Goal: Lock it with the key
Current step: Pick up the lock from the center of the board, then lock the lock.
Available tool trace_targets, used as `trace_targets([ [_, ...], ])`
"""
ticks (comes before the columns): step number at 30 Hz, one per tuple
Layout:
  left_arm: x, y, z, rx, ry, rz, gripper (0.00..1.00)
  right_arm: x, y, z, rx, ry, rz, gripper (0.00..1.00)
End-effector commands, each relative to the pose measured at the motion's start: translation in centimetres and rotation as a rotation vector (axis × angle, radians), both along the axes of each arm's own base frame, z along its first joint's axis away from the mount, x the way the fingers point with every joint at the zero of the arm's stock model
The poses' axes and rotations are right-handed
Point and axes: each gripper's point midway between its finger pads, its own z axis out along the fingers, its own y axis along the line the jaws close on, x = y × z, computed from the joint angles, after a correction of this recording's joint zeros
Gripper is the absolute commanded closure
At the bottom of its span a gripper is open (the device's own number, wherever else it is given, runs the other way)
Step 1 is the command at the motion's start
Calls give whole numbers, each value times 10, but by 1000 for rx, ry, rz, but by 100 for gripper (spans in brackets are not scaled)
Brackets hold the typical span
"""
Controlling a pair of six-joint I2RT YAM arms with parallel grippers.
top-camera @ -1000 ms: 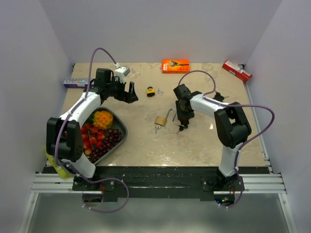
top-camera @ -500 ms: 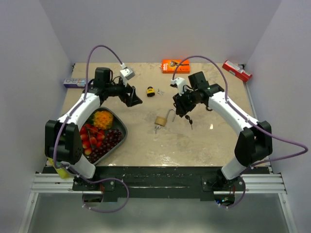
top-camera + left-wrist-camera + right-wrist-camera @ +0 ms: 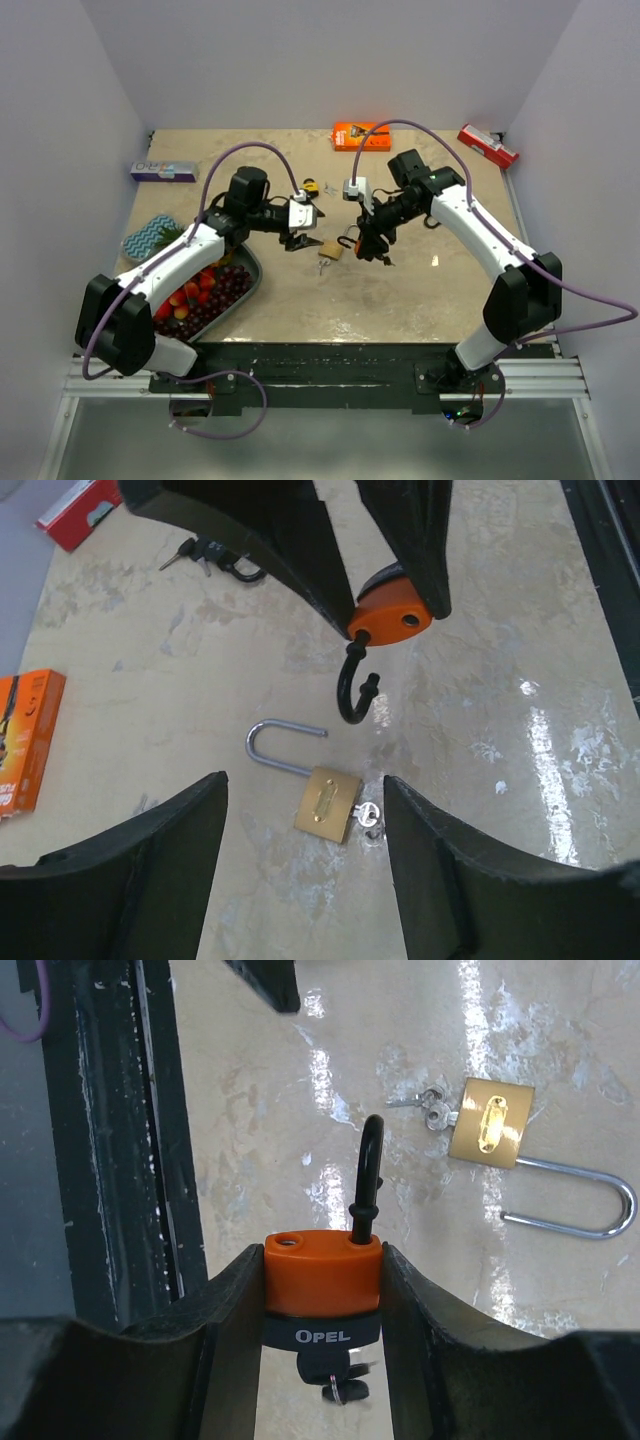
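My right gripper point(image 3: 320, 1255) is shut on an orange-and-black padlock point(image 3: 322, 1280) and holds it above the table. Its black shackle point(image 3: 368, 1175) stands open, and a black key point(image 3: 335, 1385) hangs under the body. It also shows in the left wrist view point(image 3: 392, 620). A brass padlock point(image 3: 327, 803) with an open silver shackle lies flat on the table, a small silver key point(image 3: 366, 815) at its base. My left gripper point(image 3: 302, 790) is open and empty, pointing sideways toward the orange padlock. In the top view the two grippers point(image 3: 303, 240) point(image 3: 367, 240) flank the brass padlock point(image 3: 330, 250).
A metal tray point(image 3: 245, 270) of fruit sits at front left, a teal sponge point(image 3: 148, 235) beside it. A small yellow-black lock point(image 3: 311, 187), an orange box point(image 3: 361, 135), a red box point(image 3: 488, 146) and a blue box point(image 3: 162, 171) lie at the back.
My left arm has swung from the back left to the centre, over the brass padlock. My right gripper lifted the orange padlock off the table and moved it a little left.
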Motion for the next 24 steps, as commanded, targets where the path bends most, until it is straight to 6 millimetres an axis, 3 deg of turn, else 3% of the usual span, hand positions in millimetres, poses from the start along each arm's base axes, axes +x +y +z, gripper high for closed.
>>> trace_targets([
  [1,-13,-24,15,-54,-80,-131,34,-3,13,43,117,-124,76,100],
  [8,-24,-46,19,-96,-6,-176,43,-3,15,52,137,-176,94,100],
  [13,-15,-55,24,-122,4,-160,49,-3,17,53,142,-190,100,100],
  [24,-9,-61,14,-122,64,-149,62,-8,22,63,162,-218,111,100],
])
